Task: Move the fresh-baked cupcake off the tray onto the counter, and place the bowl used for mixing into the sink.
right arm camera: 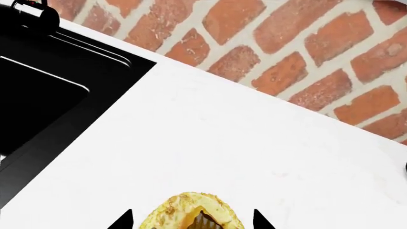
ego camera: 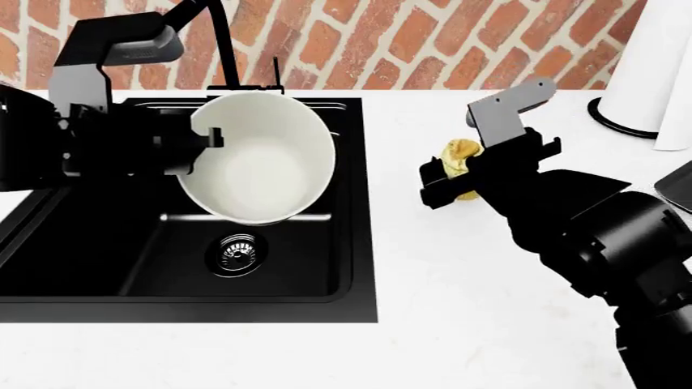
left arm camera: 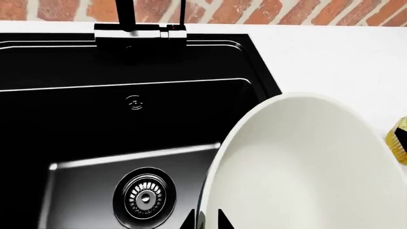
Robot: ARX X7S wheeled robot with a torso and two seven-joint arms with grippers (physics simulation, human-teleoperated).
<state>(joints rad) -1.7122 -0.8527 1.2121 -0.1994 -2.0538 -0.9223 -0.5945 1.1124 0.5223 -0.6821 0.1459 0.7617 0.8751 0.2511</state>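
My left gripper (ego camera: 211,142) is shut on the rim of the bowl (ego camera: 259,158), holding it tilted in the air above the black sink (ego camera: 87,259). The left wrist view shows the rim pinched between the fingertips of the left gripper (left arm camera: 206,222), with the bowl's off-white inside (left arm camera: 305,167) over the basin (left arm camera: 95,119). The cupcake (ego camera: 463,158) is on the white counter (ego camera: 487,308), right of the sink. My right gripper (ego camera: 459,174) is open around it, and a gap shows on each side in the right wrist view, gripper (right arm camera: 190,222), cupcake (right arm camera: 190,212). A corner of the tray (ego camera: 676,186) shows at the far right.
The black faucet (ego camera: 216,40) stands behind the sink, close to the bowl. The metal drain (ego camera: 232,251) lies below the bowl. A white paper-towel roll (ego camera: 649,65) stands at the back right. A brick wall runs behind the counter.
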